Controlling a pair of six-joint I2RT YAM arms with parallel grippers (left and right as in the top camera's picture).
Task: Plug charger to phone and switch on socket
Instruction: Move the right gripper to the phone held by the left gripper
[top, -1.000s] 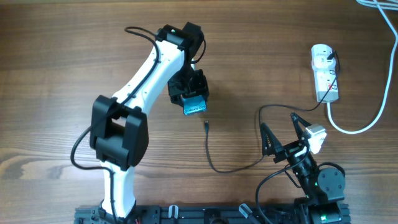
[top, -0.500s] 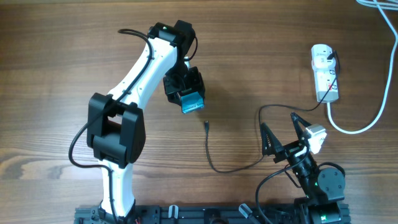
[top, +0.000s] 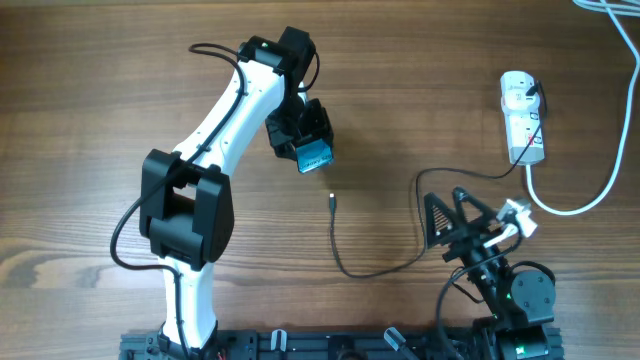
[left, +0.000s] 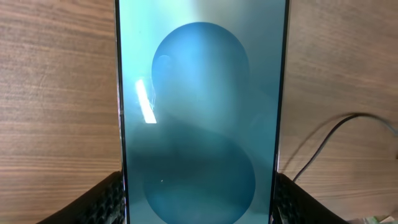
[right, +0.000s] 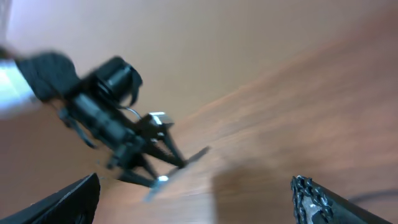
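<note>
The phone (top: 315, 157) is clamped by its long sides in the left gripper (top: 306, 148), a little above the middle of the overhead frame. In the left wrist view its teal screen (left: 202, 112) fills the picture, with one black finger (left: 104, 200) at each lower corner. I cannot tell whether it touches the table (top: 90, 110).

The charger (top: 336, 242) lies loose on the wood. Its connector (top: 331, 200) is just below the phone but apart from it. The cable loops to the lower right and then goes up toward the socket (top: 522, 118) in the upper right, where it seems to end.

The right gripper (top: 450, 213) is at the lower right with its jaws spread wide and empty, well apart from the connector. Its own camera is blurred.

I think these things could go wrong:
- The connector is small and thin, so it may roll or twist when pinched, and then it will not line up with the port.
- Pushing it in may make the phone slide between the fingers.
- The cable looped near the right gripper may snag and pull the connector away.
</note>
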